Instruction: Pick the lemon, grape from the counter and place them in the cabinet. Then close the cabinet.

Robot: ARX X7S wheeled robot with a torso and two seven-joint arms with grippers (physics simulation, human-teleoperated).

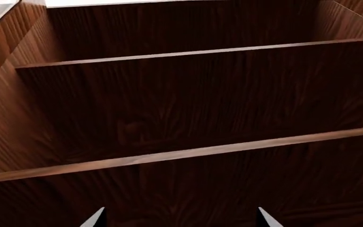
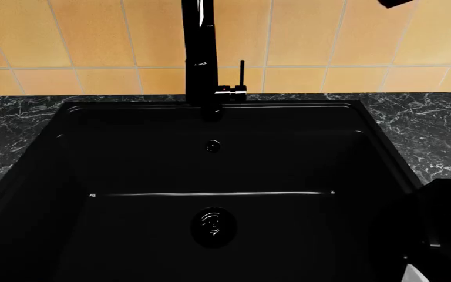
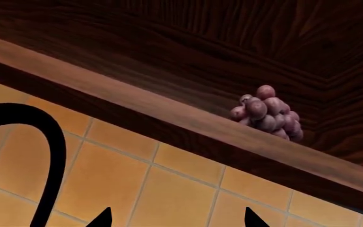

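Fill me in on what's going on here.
Neither arm holds anything. The right wrist camera looks up at the grape bunch already sitting on the bottom ledge of the wooden cabinet. The left gripper, jaws apart, faces bare cabinet shelves. The head camera sees only the black sink, faucet and counter. The lemon is not in view.

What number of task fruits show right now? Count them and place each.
1. The grape lies inside the cabinet on its bottom board, near the front edge, seen from the right wrist view. No lemon shows in any view; it may be hidden.
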